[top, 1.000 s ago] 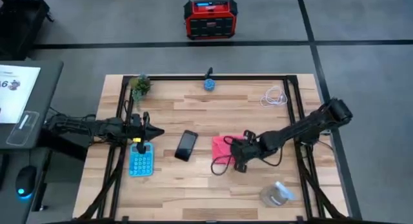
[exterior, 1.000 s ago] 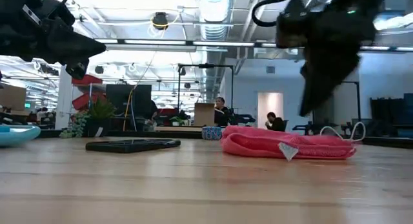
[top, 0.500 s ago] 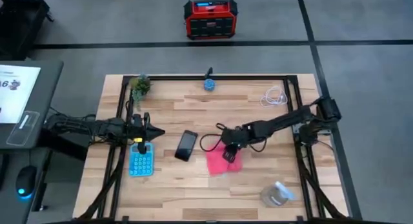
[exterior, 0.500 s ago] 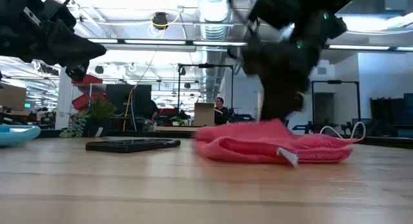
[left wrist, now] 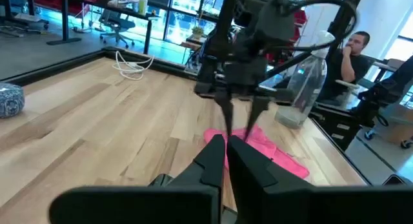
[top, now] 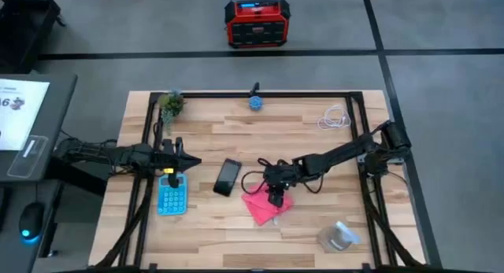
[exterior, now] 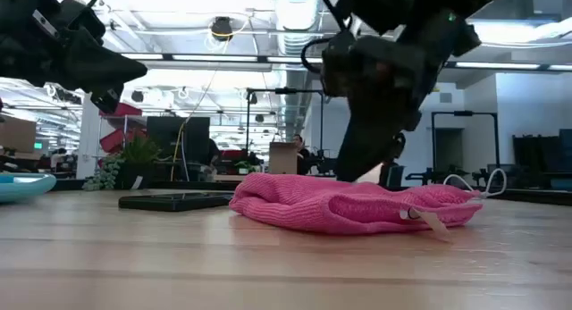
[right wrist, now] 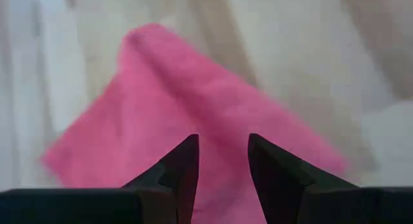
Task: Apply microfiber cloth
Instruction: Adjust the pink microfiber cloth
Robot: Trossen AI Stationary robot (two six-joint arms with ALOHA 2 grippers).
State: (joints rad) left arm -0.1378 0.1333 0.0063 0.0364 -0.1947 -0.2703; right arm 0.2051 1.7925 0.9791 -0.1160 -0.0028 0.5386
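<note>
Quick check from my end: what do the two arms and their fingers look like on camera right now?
Both arms are dark, slim and jointed, with black cables looping alongside. The right gripper has a bulky black body and two thin, tapering fingers. The left gripper narrows to a point, and its fingers are dark, smooth wedges. A yellow marking is visible on the left gripper.

A robotics lab or open-plan workshop; the light butcher-block wooden tabletop [top: 299, 226] sits inside a black metal frame [top: 236, 94] on a smooth grey floor; a red-and-black portable power station [top: 256, 23] stands on the floor; beyond are fluorescent ceiling lights [exterior: 295, 6], desks with monitors [exterior: 174, 131], office chairs [left wrist: 116, 33] and seated people [left wrist: 352, 53].
</note>
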